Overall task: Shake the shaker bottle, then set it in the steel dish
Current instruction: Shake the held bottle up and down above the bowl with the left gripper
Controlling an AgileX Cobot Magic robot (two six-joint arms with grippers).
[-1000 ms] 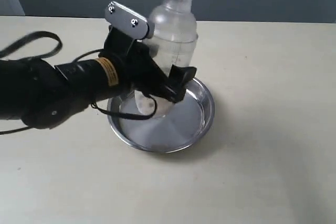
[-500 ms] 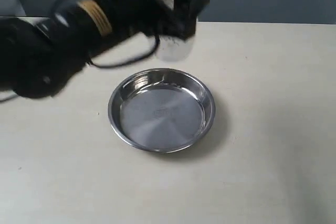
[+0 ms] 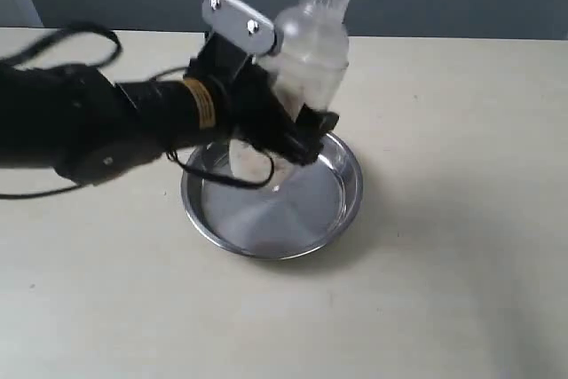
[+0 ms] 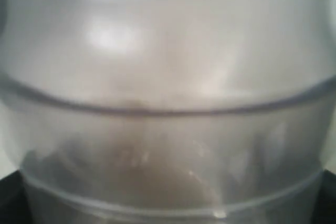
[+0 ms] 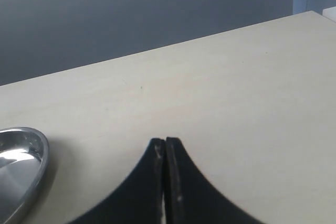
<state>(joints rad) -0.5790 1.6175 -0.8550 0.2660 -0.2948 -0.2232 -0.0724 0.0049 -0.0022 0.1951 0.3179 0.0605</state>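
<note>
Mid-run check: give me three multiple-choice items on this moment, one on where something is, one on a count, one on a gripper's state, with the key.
1. Where is the shaker bottle?
A) lying on its side away from the dish
B) over the steel dish
C) standing upright to the right of the dish

2. How many dishes are in view?
A) one
B) two
C) three

3. The right gripper is:
A) open
B) shut on the bottle
C) shut, empty

Key:
1 B, the left gripper holds it tilted above the dish.
2 A, only one steel pan shows.
3 C, its fingers meet with nothing between them.
</note>
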